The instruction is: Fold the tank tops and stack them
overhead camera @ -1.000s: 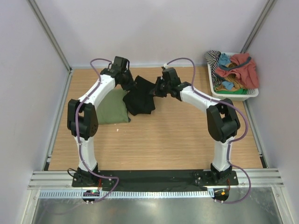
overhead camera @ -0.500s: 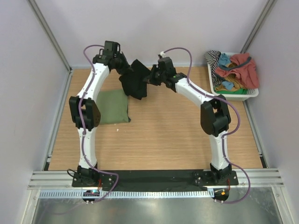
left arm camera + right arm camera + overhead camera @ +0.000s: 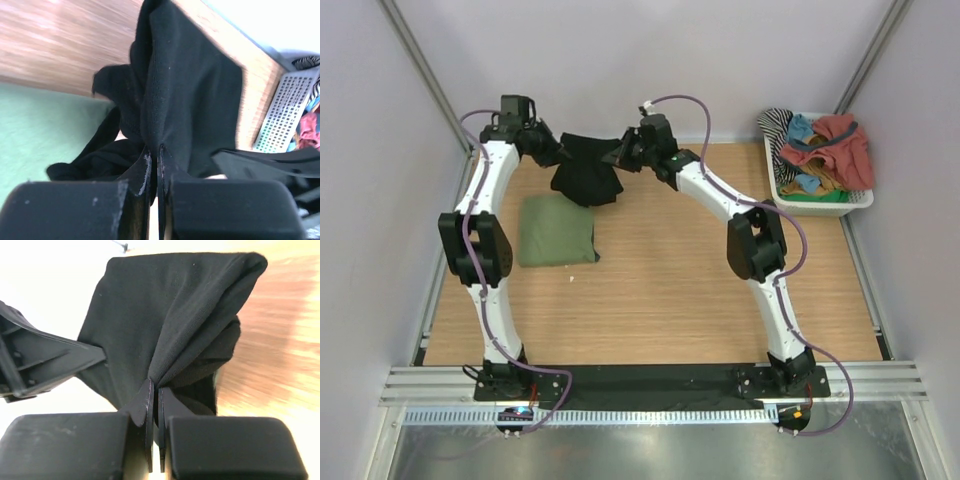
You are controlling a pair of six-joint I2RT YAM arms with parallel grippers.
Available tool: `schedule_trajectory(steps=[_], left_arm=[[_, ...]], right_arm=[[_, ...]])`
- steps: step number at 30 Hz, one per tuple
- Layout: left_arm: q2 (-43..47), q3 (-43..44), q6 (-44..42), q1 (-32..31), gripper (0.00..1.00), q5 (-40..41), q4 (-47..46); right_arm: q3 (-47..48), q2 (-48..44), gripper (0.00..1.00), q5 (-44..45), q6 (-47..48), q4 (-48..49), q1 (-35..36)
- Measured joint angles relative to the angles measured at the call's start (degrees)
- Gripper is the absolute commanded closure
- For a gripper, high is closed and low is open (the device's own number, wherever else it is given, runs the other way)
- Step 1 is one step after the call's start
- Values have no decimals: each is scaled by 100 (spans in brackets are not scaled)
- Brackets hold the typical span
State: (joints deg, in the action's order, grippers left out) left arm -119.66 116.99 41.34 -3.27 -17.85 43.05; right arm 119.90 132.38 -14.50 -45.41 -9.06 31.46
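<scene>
The black tank top [image 3: 586, 172] is a soft, matte knit. It hangs in the air beyond the far edge of the olive green tank top [image 3: 556, 231], with its upper edge pulled fairly straight and its lower part gathered in loose folds. The left gripper [image 3: 552, 157] pinches one upper corner and the right gripper [image 3: 618, 158] pinches the other. In both wrist views the jaws are pressed narrowly together, with a bunched ridge of black cloth fanning out from between them. The fingers are dark, flat-sided blocks, and the left pair shows pale scuffs along its inner edges.

The olive green tank top lies folded into a rough, slightly puffy rectangle on the wood-grain table [image 3: 680, 290]. It is a heavier-looking cloth with rounded corners. Far to the right of it, at the table's far corner, a white perforated plastic basket [image 3: 820, 197] holds a heap of red, teal and striped garments.

A second ago the black tank top hung lower and draped over the right edge of the olive green one. Both arms were bent closer in, with the grippers nearer each other. Since then the arms have reached up and out toward the far wall and swung left. The cloth is drawn wider between the grippers and, seen from above, no longer covers the olive green tank top. That garment has kept its place.
</scene>
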Motion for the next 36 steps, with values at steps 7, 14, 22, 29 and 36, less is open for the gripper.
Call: schedule_trajectory(steps=[7, 14, 22, 29, 36], left_arm=[[46, 144, 111, 262, 100, -323, -55], [192, 223, 225, 223, 99, -509, -157], [210, 511, 304, 501, 100, -632, -223], [317, -254, 258, 597, 100, -557, -551], [431, -1167, 79, 706, 100, -319, -566]], right_arm=[[199, 291, 98, -39, -153, -7, 223], [450, 291, 99, 0, -168, 39, 203], [1051, 396, 99, -61, -400, 129, 177], [1276, 730, 99, -129, -476, 192, 251], [1075, 1001, 99, -127, -452, 90, 531]])
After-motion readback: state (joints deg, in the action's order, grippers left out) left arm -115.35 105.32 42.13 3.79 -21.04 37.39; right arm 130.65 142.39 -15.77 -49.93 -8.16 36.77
